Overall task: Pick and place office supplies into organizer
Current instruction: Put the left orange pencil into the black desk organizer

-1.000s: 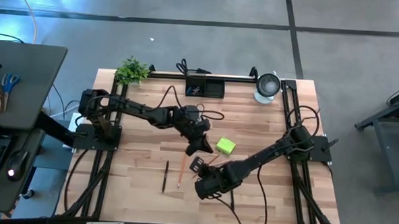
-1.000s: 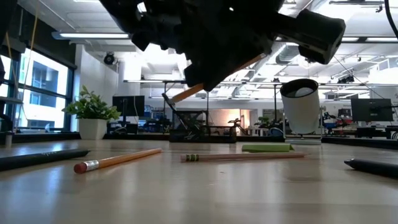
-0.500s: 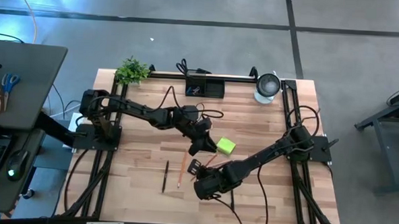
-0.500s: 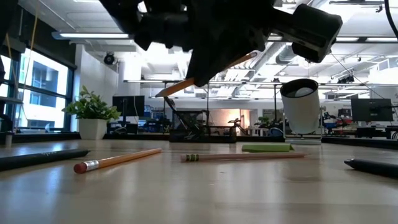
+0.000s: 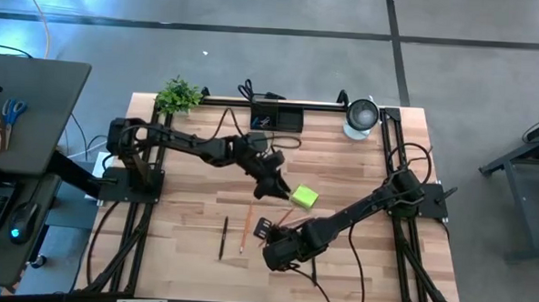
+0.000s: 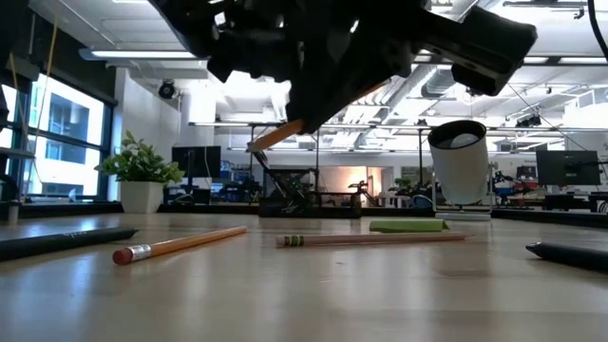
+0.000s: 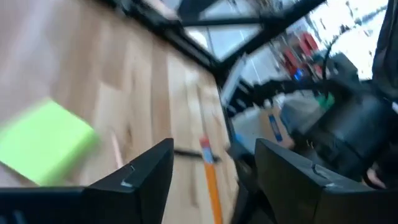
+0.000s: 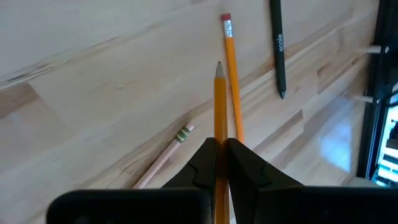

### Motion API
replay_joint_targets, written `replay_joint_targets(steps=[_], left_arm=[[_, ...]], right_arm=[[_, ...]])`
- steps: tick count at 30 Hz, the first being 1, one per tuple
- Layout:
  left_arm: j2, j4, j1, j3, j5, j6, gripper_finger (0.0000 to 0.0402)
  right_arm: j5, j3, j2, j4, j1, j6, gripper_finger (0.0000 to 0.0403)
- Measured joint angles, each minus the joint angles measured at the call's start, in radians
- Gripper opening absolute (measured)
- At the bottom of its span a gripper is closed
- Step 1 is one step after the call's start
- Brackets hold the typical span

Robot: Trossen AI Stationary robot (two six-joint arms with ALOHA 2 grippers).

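Observation:
My right gripper hovers over the table's middle near part, shut on an orange pencil. In the low view that pencil is slanted in the air. My left gripper stands open just beyond it, next to the lime-green sticky-note pad, with nothing between its fingers. Flat on the wood lie a second orange pencil, a wooden pencil and a black pen. The black organizer stands at the far edge. My right gripper pinches the orange pencil's shaft between its two fingers. The pencil lies along the fingers, and its sharpened tip sticks out ahead of them. It is clear of the table and tilted, tip end lower.
A white cup stands at the far right corner and a small potted plant at the far left. Another dark pen lies near the table's near edge. Bare wood shows on the left and right of the middle.
My left gripper has opened, let go of the orange pencil, and drawn back a little toward the table's far edge. The pencil stays in the air in my right gripper, which has kept its place.

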Motion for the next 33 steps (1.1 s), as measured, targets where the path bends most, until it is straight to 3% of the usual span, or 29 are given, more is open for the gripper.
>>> replay_joint_targets(steps=[8,17,28,33], left_arm=[[0.002,-0.087,-0.058,0.011,-0.002,-0.050,0.0204],[0.003,-0.371,-0.123,0.131,-0.169,0.056,0.0220],[0.003,-0.313,-0.129,0.132,-0.185,0.035,0.0208],[0.003,-0.254,-0.143,0.132,-0.124,0.089,0.0191]], right_arm=[[-0.045,0.000,0.000,0.032,-0.004,-0.097,0.0011],[-0.034,0.000,0.000,0.074,0.003,-0.138,0.0011],[-0.024,0.000,0.000,0.052,0.005,-0.088,0.0011],[-0.071,0.000,0.000,0.049,0.001,-0.050,0.0011]])
